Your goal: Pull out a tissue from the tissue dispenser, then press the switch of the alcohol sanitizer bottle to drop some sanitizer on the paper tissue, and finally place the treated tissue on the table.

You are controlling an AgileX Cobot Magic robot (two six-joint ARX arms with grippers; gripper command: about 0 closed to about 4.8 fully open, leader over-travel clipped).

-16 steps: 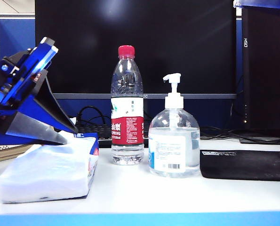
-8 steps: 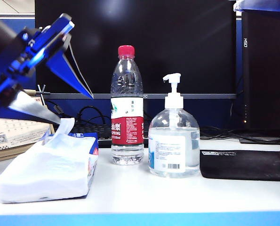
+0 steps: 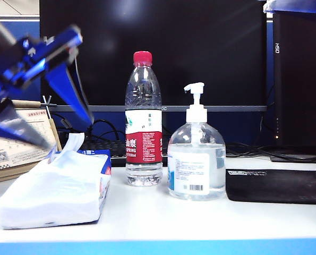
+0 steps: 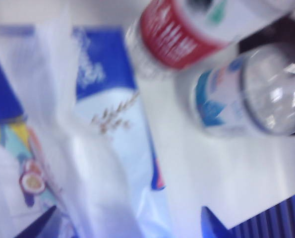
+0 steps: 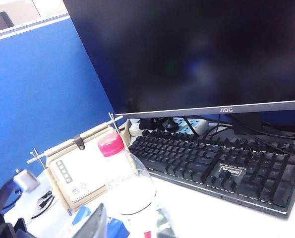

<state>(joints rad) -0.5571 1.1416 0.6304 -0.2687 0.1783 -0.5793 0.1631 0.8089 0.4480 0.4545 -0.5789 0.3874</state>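
Note:
The tissue dispenser point(image 3: 51, 194) lies at the left of the table point(image 3: 163, 220). A tuft of tissue point(image 3: 73, 144) pokes up from its top, held by nothing. My left gripper point(image 3: 71, 135) hangs open just above that tuft, one blue finger and one grey finger spread wide. The blurred left wrist view shows the pack point(image 4: 107, 124) below the left gripper point(image 4: 125, 232). The alcohol sanitizer bottle point(image 3: 196, 167) with its white pump switch point(image 3: 195, 94) stands mid-table. My right gripper point(image 5: 130, 227) is nearly closed high over the red-capped bottle point(image 5: 118, 168).
A red-capped water bottle point(image 3: 143, 122) stands between the pack and the sanitizer. A desk calendar point(image 3: 14, 143) sits behind the pack. A black mouse pad point(image 3: 277, 186) lies at the right. A keyboard point(image 5: 211, 163) and a monitor point(image 3: 158, 48) fill the back.
My left gripper lifted off the pack and opened wide, leaving a tuft of tissue standing up. It has since tipped its fingers back down toward the tuft. The right arm stayed still.

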